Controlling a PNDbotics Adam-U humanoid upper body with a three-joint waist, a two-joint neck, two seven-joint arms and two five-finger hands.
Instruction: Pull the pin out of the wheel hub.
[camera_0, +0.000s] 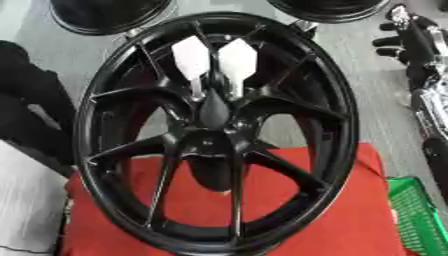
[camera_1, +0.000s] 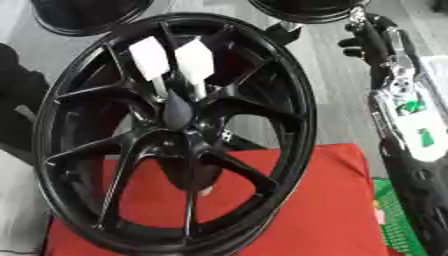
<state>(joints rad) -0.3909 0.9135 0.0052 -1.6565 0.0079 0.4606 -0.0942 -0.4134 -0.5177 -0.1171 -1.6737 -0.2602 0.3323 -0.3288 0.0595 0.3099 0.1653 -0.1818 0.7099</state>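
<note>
Red surface (camera_0: 350, 220), black wheel hub (camera_0: 214, 130), white pins (camera_0: 214, 62)

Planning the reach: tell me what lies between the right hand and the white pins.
Only the wheel's black rim and spokes lie between the right hand and the white pins; the right eye view shows it best.

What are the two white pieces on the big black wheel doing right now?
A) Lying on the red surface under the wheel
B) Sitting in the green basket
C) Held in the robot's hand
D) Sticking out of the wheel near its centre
D: the two white pieces stick out from the wheel just above its centre, while the right hand is off at the upper right, not touching them.
</note>
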